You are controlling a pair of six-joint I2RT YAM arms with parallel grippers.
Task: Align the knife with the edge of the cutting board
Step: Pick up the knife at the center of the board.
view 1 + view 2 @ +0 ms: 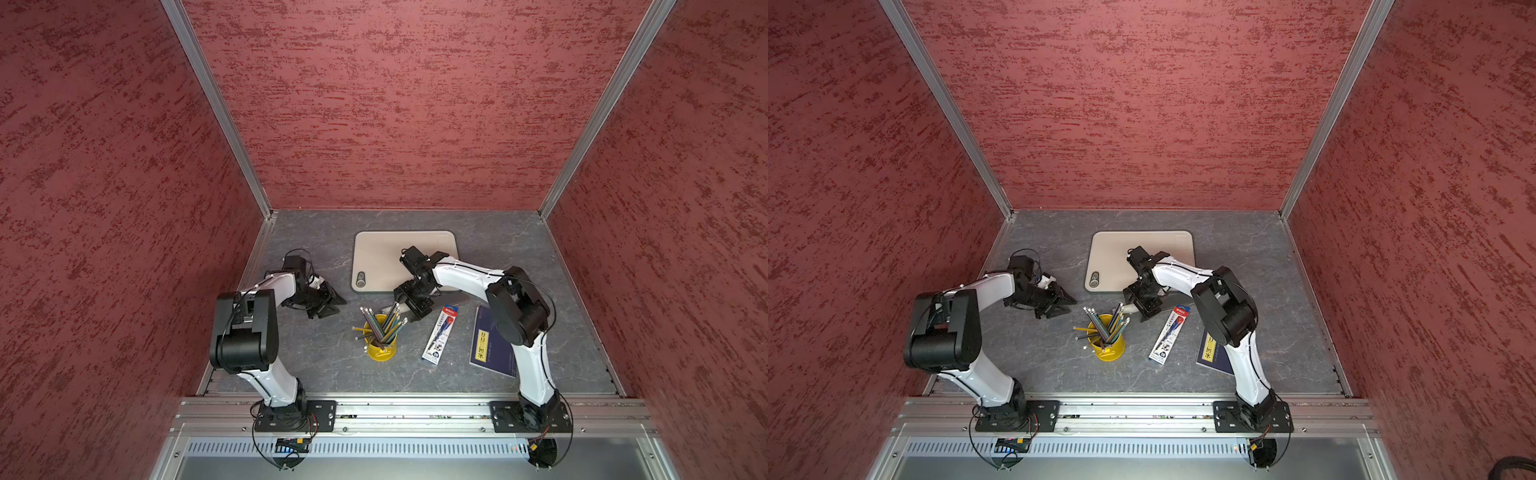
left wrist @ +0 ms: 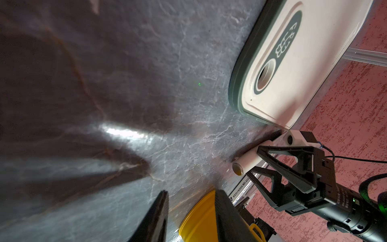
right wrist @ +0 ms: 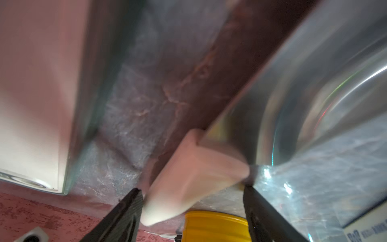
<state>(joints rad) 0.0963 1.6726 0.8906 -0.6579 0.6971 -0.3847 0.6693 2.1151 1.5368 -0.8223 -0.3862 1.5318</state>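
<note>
Straddling the off-white handle of the knife (image 3: 194,178), the right gripper (image 3: 192,199) has its jaws open, one finger on either side and close to it, with no firm pinch visible. The knife lies on the grey table (image 1: 316,357), just off the near long edge of the cutting board (image 1: 386,257). Its blade runs askew to that edge, with the handle end toward the yellow pencil cup (image 1: 380,347). The left gripper (image 1: 332,309) hangs over bare table beside the board, jaws partly apart and empty. By my reading, none of the alignment is done: the grasp must close, then the knife must be swung parallel and set along the edge.
</note>
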